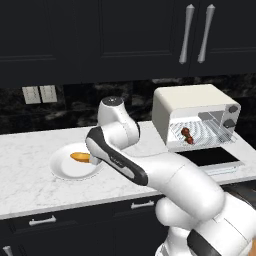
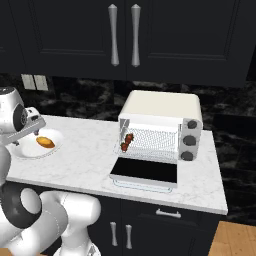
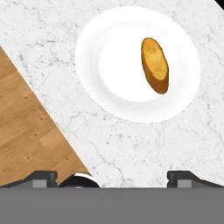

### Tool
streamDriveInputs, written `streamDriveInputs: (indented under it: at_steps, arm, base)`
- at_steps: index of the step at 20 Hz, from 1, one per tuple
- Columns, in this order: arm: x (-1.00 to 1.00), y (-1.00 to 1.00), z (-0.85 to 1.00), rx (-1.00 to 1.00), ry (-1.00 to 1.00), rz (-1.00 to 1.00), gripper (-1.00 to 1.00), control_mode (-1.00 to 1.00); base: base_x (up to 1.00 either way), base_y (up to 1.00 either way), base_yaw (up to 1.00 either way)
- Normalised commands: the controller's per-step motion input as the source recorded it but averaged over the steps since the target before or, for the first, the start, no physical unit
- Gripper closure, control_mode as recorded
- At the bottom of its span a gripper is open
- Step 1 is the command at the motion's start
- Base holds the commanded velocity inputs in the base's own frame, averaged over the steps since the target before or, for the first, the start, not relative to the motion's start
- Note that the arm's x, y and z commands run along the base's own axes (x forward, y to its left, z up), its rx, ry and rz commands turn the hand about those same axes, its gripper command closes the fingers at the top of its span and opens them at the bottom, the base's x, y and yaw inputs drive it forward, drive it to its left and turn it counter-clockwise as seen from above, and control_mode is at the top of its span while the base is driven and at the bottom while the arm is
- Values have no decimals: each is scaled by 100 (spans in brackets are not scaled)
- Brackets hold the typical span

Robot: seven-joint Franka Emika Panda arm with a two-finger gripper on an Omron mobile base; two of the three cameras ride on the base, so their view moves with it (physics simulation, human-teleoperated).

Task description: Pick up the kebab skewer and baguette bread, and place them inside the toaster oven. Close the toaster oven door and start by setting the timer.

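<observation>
The golden-brown baguette bread (image 3: 155, 64) lies on a white plate (image 3: 109, 65) on the marble counter, also seen as the baguette bread (image 1: 79, 157) (image 2: 45, 142). My gripper (image 3: 116, 177) hovers above the plate, open and holding nothing, its fingertips wide apart; from the right base it is the gripper (image 2: 35, 129) just left of the loaf. The kebab skewer (image 1: 187, 135) (image 2: 127, 141) rests on the wire rack inside the cream toaster oven (image 1: 190, 107) (image 2: 160, 107). The toaster oven door (image 1: 210, 157) (image 2: 144, 172) is folded down flat, open.
The counter's front edge (image 3: 57, 127) runs close to the plate, with wooden floor (image 3: 26, 131) beyond it. Dark upper cabinets with bar handles (image 2: 114, 35) hang above. Wall outlets (image 1: 40, 94) sit behind the plate. The oven's knobs (image 2: 189, 140) line its right side.
</observation>
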Motion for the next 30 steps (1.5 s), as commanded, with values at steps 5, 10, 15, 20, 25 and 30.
streamDriveInputs:
  at_steps: [5,10,15,20,25,30]
  arm:
    - [69,0,-35,-5,2,8,-100,-100]
    - [40,22,-43,-13,2,4,-100,-100]
    - [35,1,-38,-10,0,3,-100,-100]
    - [39,4,-30,-1,0,2,-100,-100]
    - [43,18,-32,0,1,0,-100,-100]
    - [48,20,-27,0,2,0,-100,-100]
  base:
    - [0,0,0]
    - [0,0,0]
    - [0,0,0]
    - [0,0,0]
    - [0,0,0]
    - [0,0,0]
